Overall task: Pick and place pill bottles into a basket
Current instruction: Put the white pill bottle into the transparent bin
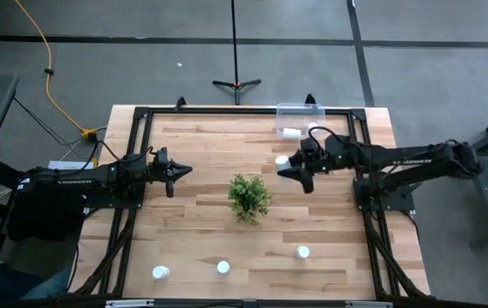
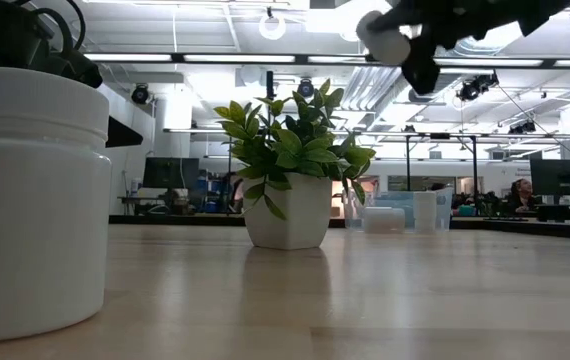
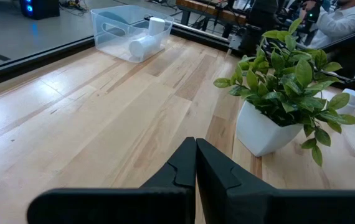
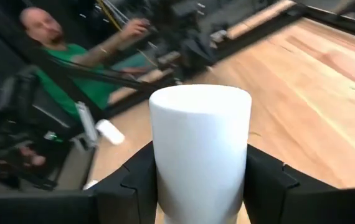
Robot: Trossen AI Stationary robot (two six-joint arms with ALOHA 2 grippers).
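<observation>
My right gripper (image 1: 292, 168) is shut on a white pill bottle (image 4: 199, 149), held high above the table between the green potted plant (image 1: 249, 197) and the clear basket (image 1: 300, 115); the pair also shows at the top of the low view (image 2: 385, 40). The basket stands at the far edge with two bottles (image 3: 145, 42) inside. Three more bottles stand near the near edge (image 1: 160, 273), (image 1: 223, 268), (image 1: 302, 252); one of them looms close in the low view (image 2: 35, 200). My left gripper (image 3: 195, 171) (image 1: 178, 171) is shut and empty, left of the plant. My right gripper pinches the bottle by its round side wall (image 4: 165, 174) between its two fingers, one on each side. The fingers (image 4: 261, 180) come from the table's right side. The bottle is lifted clear of the table, and one of its ends sticks out past the fingertips.
The potted plant (image 2: 290, 170) stands in a white pot at the table's middle. A black frame (image 1: 141, 115) runs around the tabletop. A person in green shows beyond the table in the right wrist view (image 4: 71, 56). Bare wood lies between the plant and the basket.
</observation>
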